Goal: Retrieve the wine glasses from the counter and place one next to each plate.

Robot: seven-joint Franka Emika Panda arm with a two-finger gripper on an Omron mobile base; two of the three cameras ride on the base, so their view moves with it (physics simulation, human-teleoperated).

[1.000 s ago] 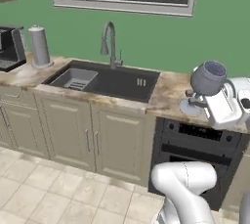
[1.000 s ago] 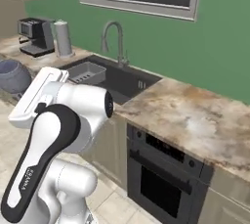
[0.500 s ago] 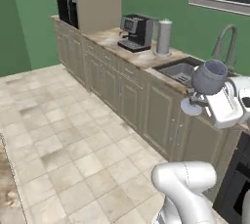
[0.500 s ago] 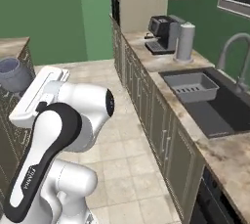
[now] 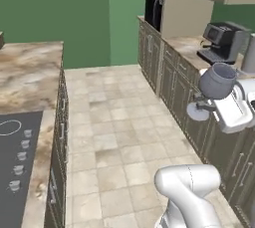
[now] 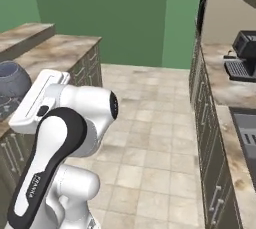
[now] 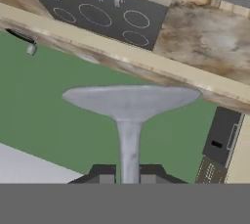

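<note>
My gripper (image 7: 128, 174) is shut on the thin stem of a grey-blue wine glass (image 7: 129, 101); its round foot faces the hand camera. In the left base view the wine glass (image 5: 217, 79) hangs tilted in the air in front of the hand, bowl up and to the right, foot low and to the left, with the gripper (image 5: 208, 105) on the stem. Its bowl (image 6: 13, 77) peeks out left of the arm in the right base view. The counter (image 5: 188, 47) runs along the right wall. A dark plate is in view at the left edge of the hand view.
The long marbled island (image 5: 31, 75) with a black cooktop (image 5: 15, 157) stands on the left, and its cooktop (image 7: 97, 11) shows in the hand view. A coffee machine (image 5: 223, 41) sits on the counter, a sink (image 6: 247, 132) further along. Tiled floor (image 5: 114, 122) lies between.
The whole picture has swung away from the sink counter toward the floor and the island: the base has turned. The wine glass has stayed in the gripper.
</note>
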